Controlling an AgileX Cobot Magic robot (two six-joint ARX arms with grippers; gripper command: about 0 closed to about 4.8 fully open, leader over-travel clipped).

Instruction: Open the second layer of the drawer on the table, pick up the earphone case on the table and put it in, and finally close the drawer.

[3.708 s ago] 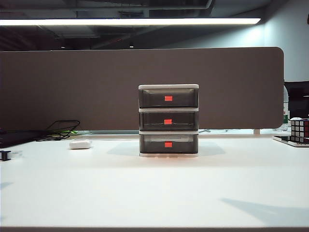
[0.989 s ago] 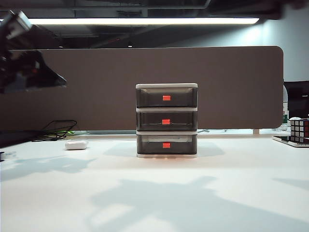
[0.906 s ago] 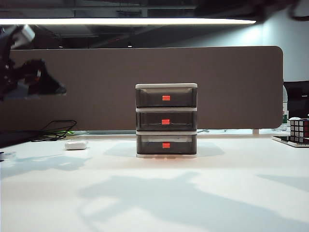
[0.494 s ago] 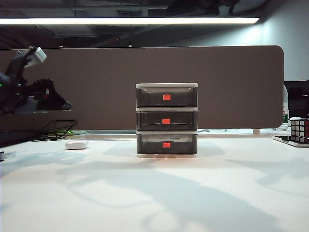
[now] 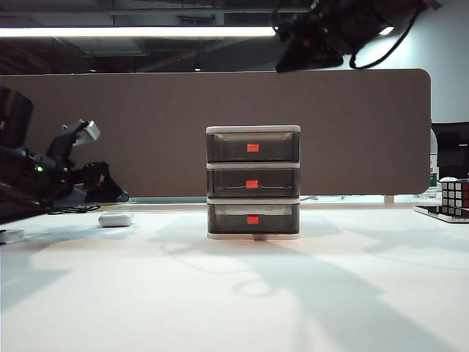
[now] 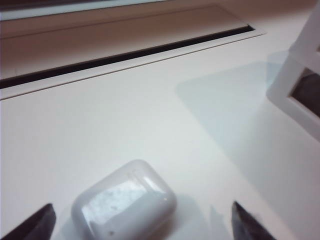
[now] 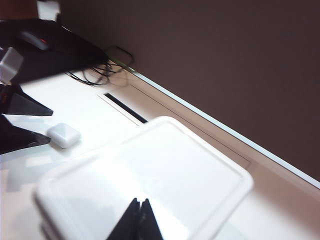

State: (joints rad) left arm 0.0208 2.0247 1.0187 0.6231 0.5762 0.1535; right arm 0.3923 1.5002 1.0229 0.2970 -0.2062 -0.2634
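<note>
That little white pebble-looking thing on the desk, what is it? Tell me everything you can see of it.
It is the earphone case, a small glossy white oblong with rounded edges, plastic by its look, with a faint seam near one end. It lies flat and closed on the table, left of the drawer and apart from it. The open left gripper has a finger on either side of it; none is seen touching it.

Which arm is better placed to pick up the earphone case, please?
The left: its open left gripper hangs just by the earphone case, while the shut right gripper hovers above the drawer.
</note>
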